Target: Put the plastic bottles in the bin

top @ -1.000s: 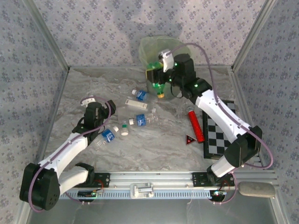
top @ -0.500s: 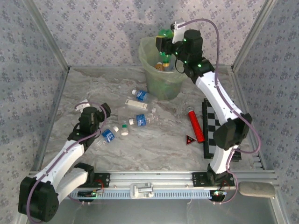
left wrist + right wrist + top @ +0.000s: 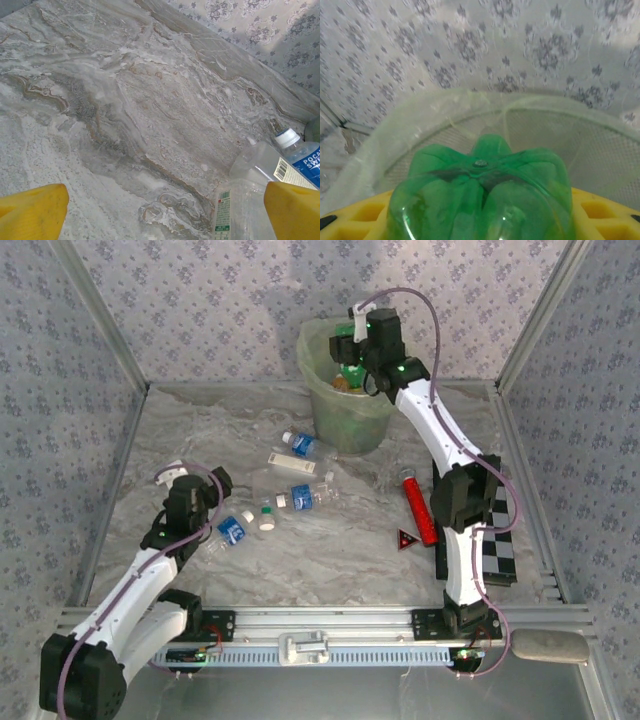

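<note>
My right gripper (image 3: 347, 348) hangs over the pale green bin (image 3: 340, 420), shut on a green soda-style bottle (image 3: 352, 370) that points cap-down into it. In the right wrist view the bottle's lobed base (image 3: 480, 200) sits between the yellow fingers (image 3: 607, 212), with the bin's rim (image 3: 470, 97) behind. My left gripper (image 3: 210, 495) is open and empty near the table's left side, its fingers (image 3: 30, 212) wide apart. Blue-labelled bottles (image 3: 232, 530) (image 3: 300, 496) (image 3: 298, 444) and a clear one (image 3: 290, 462) lie mid-table. A clear bottle (image 3: 240, 210) and a blue-labelled one (image 3: 300, 157) lie right of the left gripper.
A red cylinder tube (image 3: 420, 508), a small red triangle (image 3: 406, 538) and a checkered board (image 3: 480, 530) lie on the right. A tiny white-capped bottle (image 3: 267, 517) sits among the others. Patterned walls enclose the table on three sides.
The right arm carried the green bottle from beside the bin's front to over its opening. The left arm drew back to the left, away from the bottles.
</note>
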Controlling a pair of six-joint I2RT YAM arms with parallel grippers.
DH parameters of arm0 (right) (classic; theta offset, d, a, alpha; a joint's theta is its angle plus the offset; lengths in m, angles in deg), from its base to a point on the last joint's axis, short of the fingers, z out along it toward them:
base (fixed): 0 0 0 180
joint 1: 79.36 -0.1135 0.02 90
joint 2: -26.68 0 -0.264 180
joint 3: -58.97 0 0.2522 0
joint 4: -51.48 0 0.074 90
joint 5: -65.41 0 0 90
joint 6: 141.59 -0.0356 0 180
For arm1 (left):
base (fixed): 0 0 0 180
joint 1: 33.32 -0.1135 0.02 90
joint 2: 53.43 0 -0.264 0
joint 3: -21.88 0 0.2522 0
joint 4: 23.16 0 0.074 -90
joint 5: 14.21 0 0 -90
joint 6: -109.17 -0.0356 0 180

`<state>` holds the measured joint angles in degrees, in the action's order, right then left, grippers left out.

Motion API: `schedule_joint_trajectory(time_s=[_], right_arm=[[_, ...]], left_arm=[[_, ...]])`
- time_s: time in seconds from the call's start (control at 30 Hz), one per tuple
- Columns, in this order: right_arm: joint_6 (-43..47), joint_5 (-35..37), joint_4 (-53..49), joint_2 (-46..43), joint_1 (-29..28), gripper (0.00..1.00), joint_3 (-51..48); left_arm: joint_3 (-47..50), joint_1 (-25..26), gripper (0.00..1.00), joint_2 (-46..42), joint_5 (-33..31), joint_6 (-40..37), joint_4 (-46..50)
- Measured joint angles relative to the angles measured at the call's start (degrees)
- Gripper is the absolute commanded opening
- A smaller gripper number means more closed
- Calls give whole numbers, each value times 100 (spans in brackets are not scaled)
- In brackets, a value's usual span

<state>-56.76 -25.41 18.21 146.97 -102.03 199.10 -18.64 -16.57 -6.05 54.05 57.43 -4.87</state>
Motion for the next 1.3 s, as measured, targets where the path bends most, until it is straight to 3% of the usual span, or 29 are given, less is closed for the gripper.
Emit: schedule_joint_trajectory(time_s=[0.27, 0.4, 0.7, 1.07, 1.3], right_arm=[[-111, 164, -225, 70, 11, 91, 11], [-131, 225, -286, 68, 13, 100, 74], [-151, 249, -417, -568, 15, 100, -286], [-459, 111, 409, -2896, -201, 100, -3139], [-610, 17, 678, -3554, -417, 100, -4398]], left_arm=[[7, -28, 100, -188, -11, -4, 219], [7, -28, 100, -271, 4, -4, 442], [7, -55, 100, -647, 79, -26, 1106], [275, -63, 100, -632, 542, -2, 1556], [326, -63, 100, -343, 1244, 90, 1805]])
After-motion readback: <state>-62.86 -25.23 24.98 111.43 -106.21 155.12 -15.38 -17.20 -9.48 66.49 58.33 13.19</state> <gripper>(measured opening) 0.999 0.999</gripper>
